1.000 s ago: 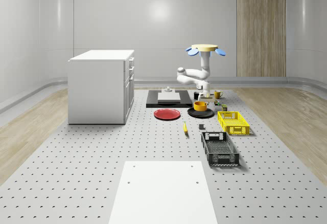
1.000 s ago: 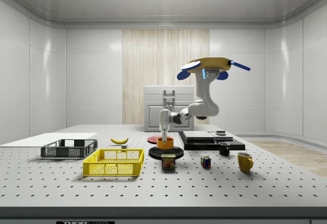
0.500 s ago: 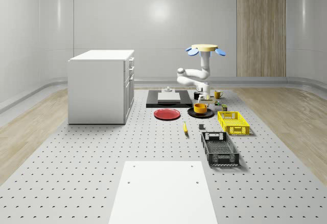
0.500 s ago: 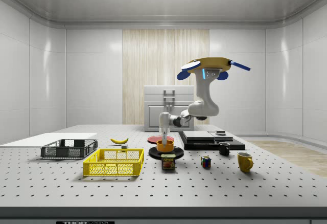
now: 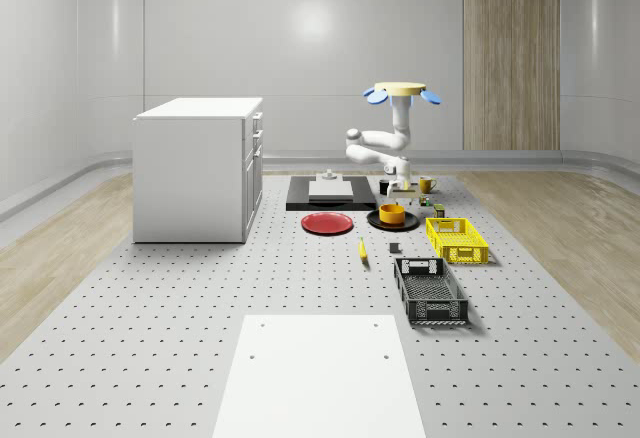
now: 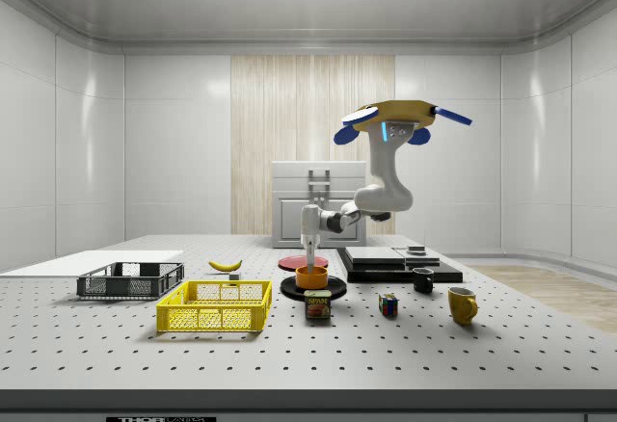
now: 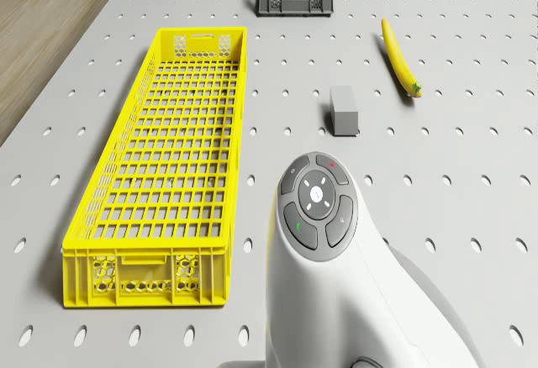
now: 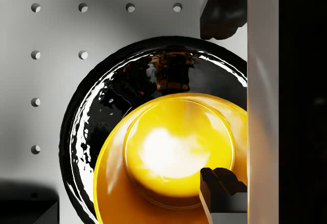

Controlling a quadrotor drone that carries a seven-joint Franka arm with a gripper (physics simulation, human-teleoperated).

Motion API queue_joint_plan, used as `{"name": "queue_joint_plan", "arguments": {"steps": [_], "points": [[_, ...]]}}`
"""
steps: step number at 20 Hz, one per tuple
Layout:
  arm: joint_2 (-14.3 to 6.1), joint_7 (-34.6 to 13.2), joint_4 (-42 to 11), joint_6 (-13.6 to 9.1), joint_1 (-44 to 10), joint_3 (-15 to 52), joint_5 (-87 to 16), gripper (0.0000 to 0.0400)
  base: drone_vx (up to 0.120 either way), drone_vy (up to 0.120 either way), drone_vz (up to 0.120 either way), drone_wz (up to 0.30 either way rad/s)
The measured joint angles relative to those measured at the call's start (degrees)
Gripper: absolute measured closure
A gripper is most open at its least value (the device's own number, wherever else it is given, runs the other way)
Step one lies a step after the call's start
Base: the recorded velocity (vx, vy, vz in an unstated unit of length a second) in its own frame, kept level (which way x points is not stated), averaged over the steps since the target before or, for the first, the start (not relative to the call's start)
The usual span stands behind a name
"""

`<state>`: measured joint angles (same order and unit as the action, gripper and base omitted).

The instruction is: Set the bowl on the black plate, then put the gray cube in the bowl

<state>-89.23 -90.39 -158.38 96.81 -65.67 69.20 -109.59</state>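
Bowl point(image 6: 311, 276): sitting upright on the black plate point(image 6: 337, 289), orange, mouth up, toward one side of the plate's middle in the wrist view.
Gripper point(image 6: 310, 260): hanging straight down over the bowl, released. Fingertips point(image 8: 222, 183) standing well apart, one reaching over the bowl's inside, the other lying past the rim; neither pressing the wall.
Drone point(image 6: 395, 114): hovering well above the table point(image 7: 471, 175), off to the side view's right of the plate, arm bending down and across to the bowl.
Cube point(image 7: 343, 109): lying on the table, gray, between the yellow crate point(image 7: 160, 175) and the banana point(image 7: 399, 57), apart from both and well apart from the bowl. Not yet going into the bowl.
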Motion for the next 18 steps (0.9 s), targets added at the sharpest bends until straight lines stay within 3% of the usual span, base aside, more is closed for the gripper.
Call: {"name": "queue_joint_plan", "arguments": {"steps": [13, 18], "points": [[0.22, 0.08, -0.13, -0.36, 0.17, 0.30, 0.19, 0.0001, 0.120, -0.120, 0.003, 0.000], [0.30, 0.10, -0.14, -0.43, 0.20, 0.31, 0.17, 0.0000, 0.120, -0.008, 0.000, 0.000]]}}
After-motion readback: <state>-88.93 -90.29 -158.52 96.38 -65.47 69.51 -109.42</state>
